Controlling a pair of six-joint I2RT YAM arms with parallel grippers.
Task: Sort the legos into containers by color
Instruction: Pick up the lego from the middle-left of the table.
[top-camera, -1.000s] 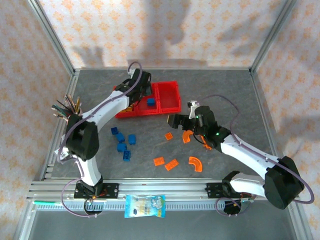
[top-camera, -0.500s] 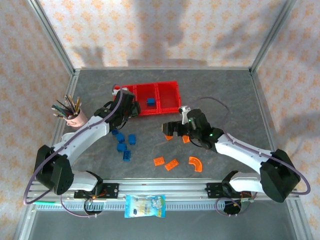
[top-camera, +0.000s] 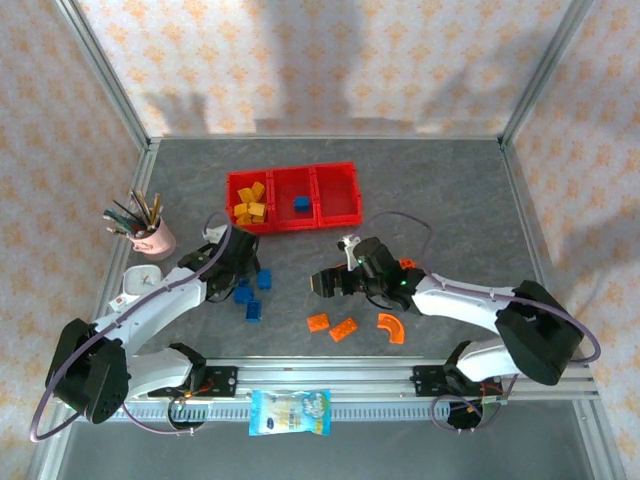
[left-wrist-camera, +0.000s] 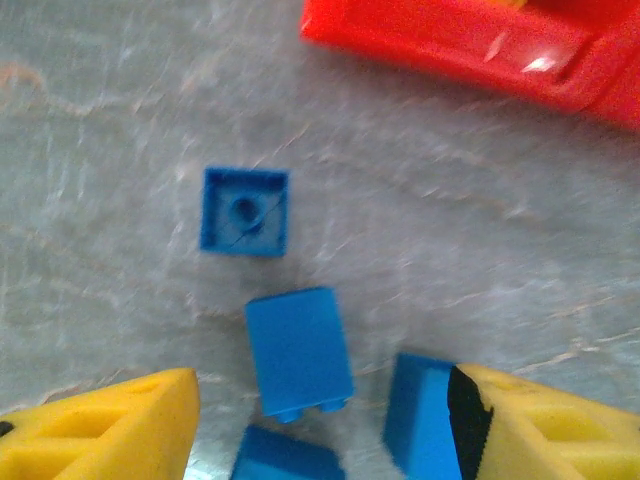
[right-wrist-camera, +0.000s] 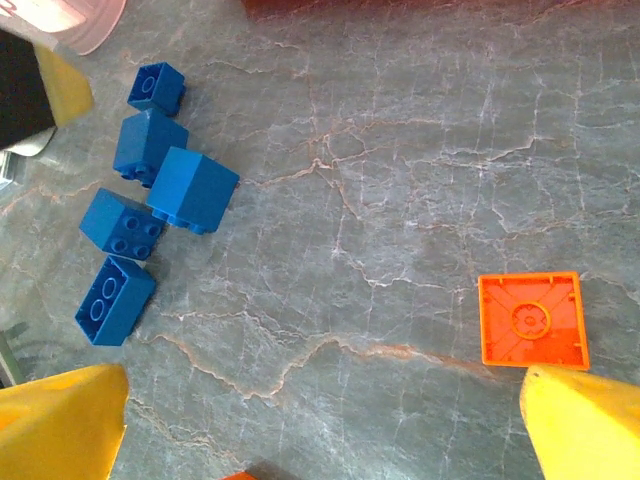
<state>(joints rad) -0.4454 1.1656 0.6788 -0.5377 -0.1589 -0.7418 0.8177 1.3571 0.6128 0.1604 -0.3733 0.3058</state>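
Legos are partly sorted. Yellow bricks (top-camera: 250, 203) sit in the left bin of the red three-bin tray (top-camera: 313, 192) and one blue brick (top-camera: 301, 204) in the middle bin. The rest are loose on the bench (top-camera: 450, 190): a tight cluster of blue bricks (top-camera: 250, 295) near the left arm, and orange pieces (top-camera: 343, 329), including a curved arc (top-camera: 390, 327), near the right arm.

The left pincer (top-camera: 237, 272) hangs low over the blue cluster, jaws spread wide and holding nothing. In its wrist view a blue block (left-wrist-camera: 298, 350) lies just ahead, roughly centred between the fingers, and a second one (left-wrist-camera: 420, 425) lies against the right-hand finger. The right pincer (top-camera: 330, 283) is likewise wide open and empty, with an orange square plate (right-wrist-camera: 531, 318) lying underside-up just ahead of one finger.

These pieces are probably light, rigid and tough, with smooth, glossy walls that could slip under a skewed grip. The blocks are best taken squarely across two flat, parallel side walls rather than over studs or corners. Because the blue ones are crowded, a closing finger is likely to nudge a neighbour. The thin plate looks harder to grip and probably calls for pinching opposite edges low against the bench.
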